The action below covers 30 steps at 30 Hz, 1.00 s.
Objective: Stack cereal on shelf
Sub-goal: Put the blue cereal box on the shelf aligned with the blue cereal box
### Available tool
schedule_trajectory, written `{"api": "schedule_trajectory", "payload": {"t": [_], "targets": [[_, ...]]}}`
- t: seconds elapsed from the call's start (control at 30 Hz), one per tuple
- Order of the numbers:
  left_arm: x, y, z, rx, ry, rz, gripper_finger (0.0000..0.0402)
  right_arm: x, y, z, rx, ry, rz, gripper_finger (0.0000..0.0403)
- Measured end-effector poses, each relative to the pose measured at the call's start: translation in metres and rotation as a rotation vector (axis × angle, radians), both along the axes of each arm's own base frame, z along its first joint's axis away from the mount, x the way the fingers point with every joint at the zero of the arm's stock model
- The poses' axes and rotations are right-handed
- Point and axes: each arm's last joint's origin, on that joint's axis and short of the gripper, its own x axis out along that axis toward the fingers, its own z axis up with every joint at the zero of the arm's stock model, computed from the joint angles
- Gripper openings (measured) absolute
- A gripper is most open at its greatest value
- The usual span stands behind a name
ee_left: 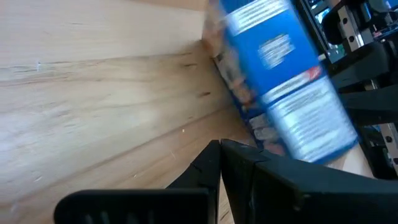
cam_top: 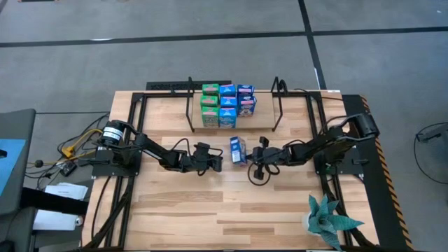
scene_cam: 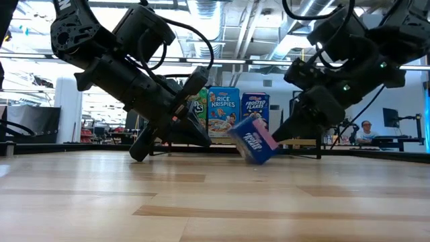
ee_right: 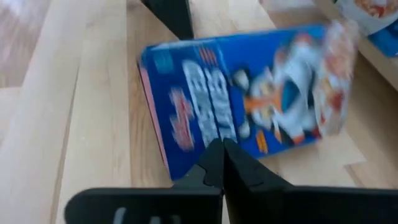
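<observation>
A dark blue cereal box (cam_top: 238, 150) stands tilted on the table between my two grippers, in front of the shelf (cam_top: 266, 115). Several green, light blue and dark blue boxes (cam_top: 227, 105) are stacked on the shelf between its black wire uprights. My right gripper (cam_top: 256, 155) is shut at the box's picture front (ee_right: 249, 106). On the box's other side, my left gripper (cam_top: 219, 159) is shut, its tips (ee_left: 221, 146) just short of the box's printed back (ee_left: 286, 81); the low view shows a small gap there. My right gripper touches the picture front (ee_right: 214, 134) of the dark blue box with its shut fingertips, coming from the table's right and slanting down. The box (scene_cam: 254, 139) leans away from that gripper, its top tipped over and its lower edge (scene_cam: 252, 160) on the table.
A small green plant (cam_top: 329, 220) stands at the near right corner. Black frame rails (cam_top: 129, 140) and cables run along the table's left and right sides. Bare wood lies in front of both grippers. A person (scene_cam: 366, 128) sits far off in the room.
</observation>
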Motion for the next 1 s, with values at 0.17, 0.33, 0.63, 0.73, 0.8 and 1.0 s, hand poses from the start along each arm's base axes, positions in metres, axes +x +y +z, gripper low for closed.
{"api": "schedule_trajectory", "payload": {"t": [0.17,0.33,0.63,0.73,0.8,1.0], "targets": [[0.0,0.0,0.001,0.002,-0.011,0.01,0.0,0.0,0.0,-0.002,0.016,0.008,-0.014,0.002],[0.001,0.0,0.002,0.007,-0.025,0.009,0.0,0.001,0.0,0.001,0.0,-0.018,-0.001,0.0015],[0.001,0.0,0.002,0.013,-0.025,0.008,0.0,0.013,-0.008,0.011,-0.043,-0.131,-0.002,0.0016],[0.001,0.0,0.002,0.014,-0.025,0.007,0.0,0.018,-0.011,0.006,-0.024,-0.151,0.013,0.0016],[0.001,0.0,0.002,0.014,-0.025,0.007,0.0,0.02,-0.011,0.002,-0.016,-0.142,0.018,0.0016],[0.001,0.0,0.002,0.014,-0.025,0.006,0.0,0.021,-0.011,-0.01,0.007,-0.106,0.003,0.0016]]}}
